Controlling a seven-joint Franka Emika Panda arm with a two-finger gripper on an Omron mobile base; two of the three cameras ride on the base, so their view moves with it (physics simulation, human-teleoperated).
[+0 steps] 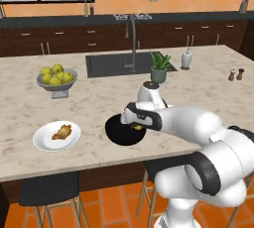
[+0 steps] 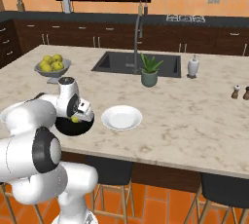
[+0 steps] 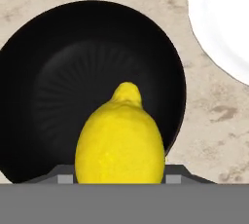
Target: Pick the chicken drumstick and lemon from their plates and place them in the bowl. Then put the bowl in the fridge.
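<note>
One lemon (image 3: 120, 140) in claw (image 1: 137, 126) | above bowl (image 3: 58, 72) | plate (image 3: 219, 23) beside

Lemon (image 3: 120, 145) bright yellow; bowl (image 3: 63, 77) glossy black; drumstick (image 1: 62, 132) apparently golden-brown.

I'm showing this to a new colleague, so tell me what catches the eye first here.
The bright lemon stands out most, gripped in the hand just above the black bowl near the counter's front edge. Next is the drumstick, on its white plate to the bowl's left. An empty plate lies on the bowl's other side, and a grey bowl of yellow-green fruit stands further back.
</note>
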